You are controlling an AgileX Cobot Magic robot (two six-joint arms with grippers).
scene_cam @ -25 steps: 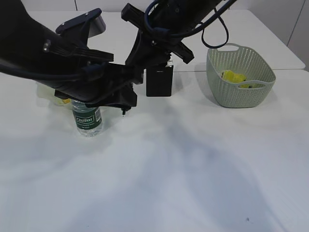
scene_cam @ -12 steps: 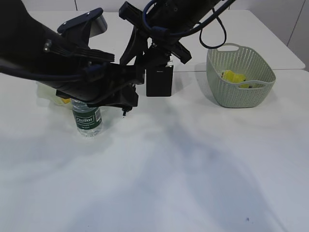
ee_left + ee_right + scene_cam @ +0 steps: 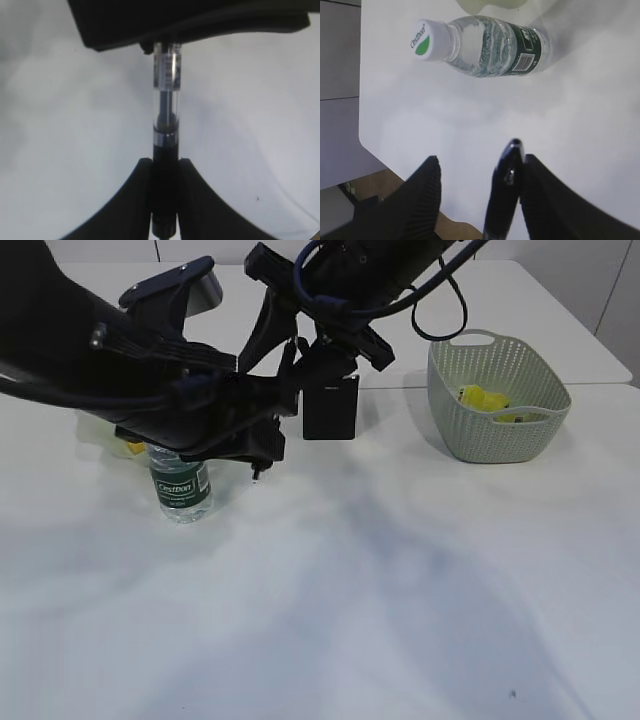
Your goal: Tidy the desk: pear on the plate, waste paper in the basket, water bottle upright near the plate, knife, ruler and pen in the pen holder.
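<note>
The pen [image 3: 166, 100] is the thing in play, and it sits between both arms at once. In the left wrist view, the left gripper [image 3: 165, 167] has its fingers pressed on the dark lower end of the pen. The clear barrel runs straight away from them, up to a black part of the other arm that hides the far end.

In the right wrist view, the right gripper [image 3: 480, 160] has its fingers spread. The pen's dark end lies in the gap, up against one finger [image 3: 540, 200] and clear of the other, so this pair is around the pen but not pinching it.

The pen's long axis therefore runs from one pair of fingers to the other, well above the worktop [image 3: 380, 580]. This looks like a handover from right to left.

The pen holder [image 3: 330, 410], a black box, stands just beside the right arm's wrist in the exterior view, farther from the left arm. The left arm is nonetheless the one to make the drop. For that, its fingers must stay closed on the pen. The pen would then have to be turned upright over the holder's mouth.

The water bottle [image 3: 180, 485] stands upright near the left arm.
</note>
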